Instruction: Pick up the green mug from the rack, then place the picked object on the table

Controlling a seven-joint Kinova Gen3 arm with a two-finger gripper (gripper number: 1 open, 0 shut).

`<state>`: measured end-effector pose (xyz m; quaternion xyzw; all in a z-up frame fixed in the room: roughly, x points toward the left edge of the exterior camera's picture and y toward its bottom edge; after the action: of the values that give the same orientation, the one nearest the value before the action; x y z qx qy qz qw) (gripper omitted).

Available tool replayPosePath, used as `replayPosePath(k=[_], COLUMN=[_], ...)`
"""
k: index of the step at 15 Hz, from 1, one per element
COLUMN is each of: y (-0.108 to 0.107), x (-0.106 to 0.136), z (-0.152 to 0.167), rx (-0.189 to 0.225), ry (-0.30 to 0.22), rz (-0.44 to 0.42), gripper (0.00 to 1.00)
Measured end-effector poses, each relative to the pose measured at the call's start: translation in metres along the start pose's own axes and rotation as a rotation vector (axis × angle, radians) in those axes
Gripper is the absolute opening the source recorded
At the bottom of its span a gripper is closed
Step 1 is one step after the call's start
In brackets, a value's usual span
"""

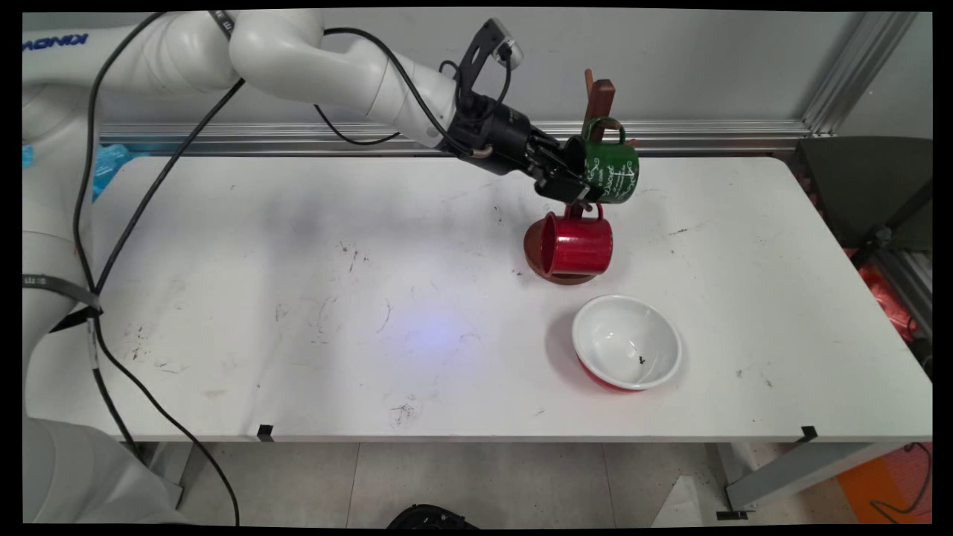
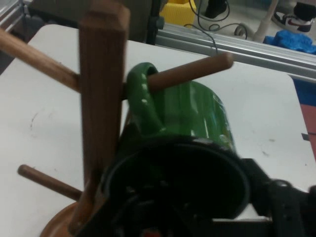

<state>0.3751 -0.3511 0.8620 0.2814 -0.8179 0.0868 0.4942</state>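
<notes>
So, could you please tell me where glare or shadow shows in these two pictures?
Main view: the white bowl casts a soft shadow to its left on the table. Hand view: pale highlights streak the green mug, whose dark mouth hides the gripper.

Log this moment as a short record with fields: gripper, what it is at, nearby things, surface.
gripper: black two-finger gripper at the rim of the green mug; fingers hidden
green mug: green mug with white lettering, its handle looped over a peg of the wooden mug tree
red mug: red mug hangs lower on the same tree, above its round base
bowl: white bowl with red outside, nearer the table's front, apart from the tree
surface: white table, scuffed
</notes>
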Motion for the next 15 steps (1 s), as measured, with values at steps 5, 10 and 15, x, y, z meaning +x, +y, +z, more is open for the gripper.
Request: replayPosePath(k=[5, 10, 15], y=[0.003, 0.012, 0.028], x=[0.0, 0.001, 0.005], z=[0.005, 0.006, 0.001], rx=[-0.005, -0.02, -0.049], ry=[0.008, 0.008, 0.002], rz=[-0.02, -0.037, -0.059], gripper=[0.0, 0.0, 0.0])
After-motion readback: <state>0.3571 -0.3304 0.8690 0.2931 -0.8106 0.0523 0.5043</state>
